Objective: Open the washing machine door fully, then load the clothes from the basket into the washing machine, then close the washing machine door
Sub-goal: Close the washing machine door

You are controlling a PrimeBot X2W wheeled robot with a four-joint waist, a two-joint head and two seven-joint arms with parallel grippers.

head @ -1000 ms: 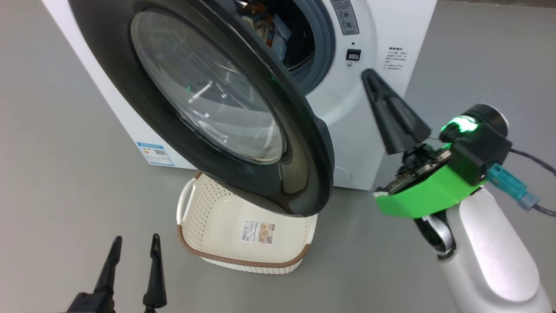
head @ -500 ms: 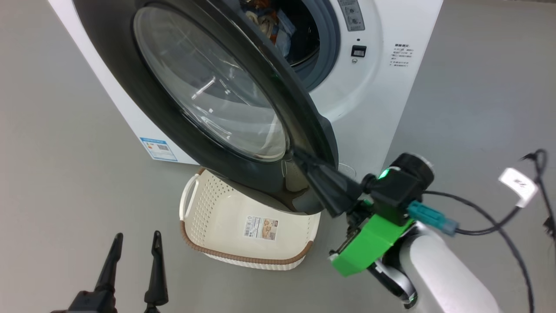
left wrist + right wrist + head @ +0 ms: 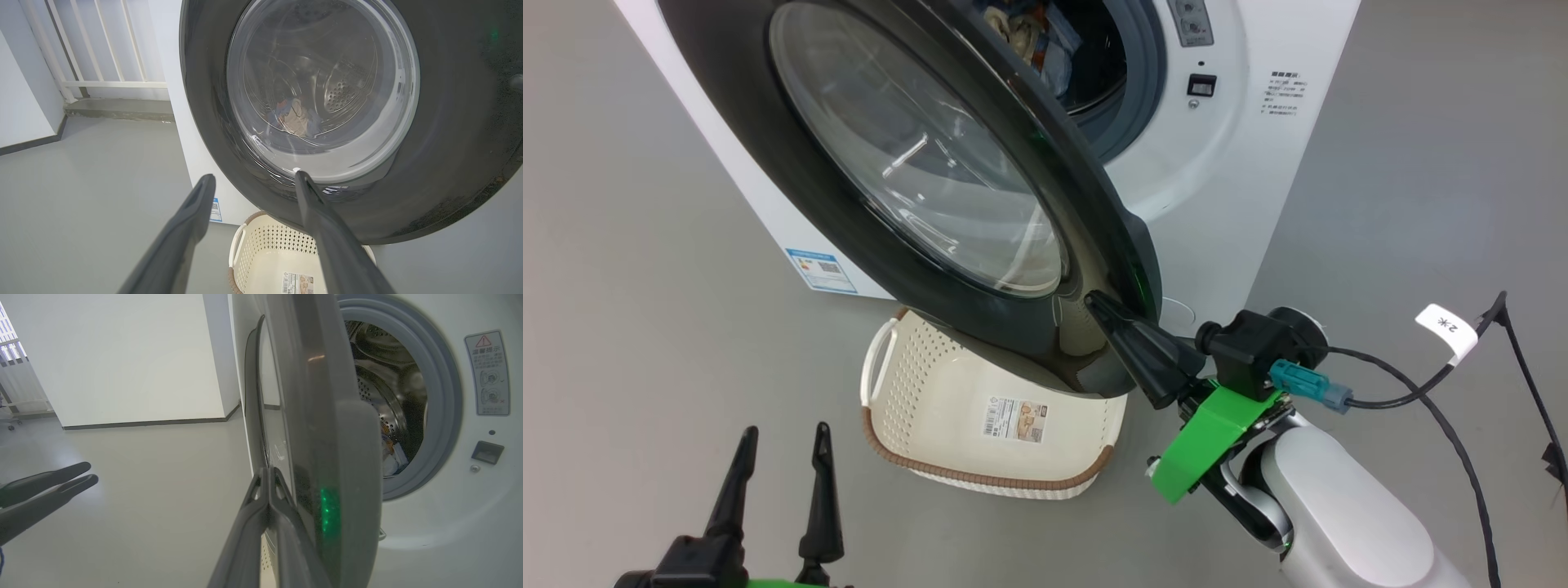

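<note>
1. My right gripper (image 3: 1092,299) has its two fingers pressed flat together with nothing between them. Their shared tip rests against the glossy black rim of the washing machine door (image 3: 915,171), low on its free edge and on the outer face. It looks like contact, though I cannot be certain.
2. My left gripper (image 3: 786,433) hangs low with its fingers spread wide and empty, well apart from the door, and points toward the basket (image 3: 980,480).
3. The door stands partly open, swung out from the washing machine (image 3: 1241,204) and overhanging the back of the basket. The grey-blue gasket (image 3: 445,396) and the steel drum (image 3: 380,375) are both exposed.
4. The clothes (image 3: 390,453) lie inside the drum, a small bundle of blue, cream and orange. In the left wrist view they also show through the door glass.
5. The basket sits on the floor just in front of the machine. The part of it that I can see holds only its label sticker (image 3: 1013,408).
6. I judge that opening and loading are done and that closing the door is the step in hand. What is left is to push the door round until it seats on the gasket and the latch catches.
</note>
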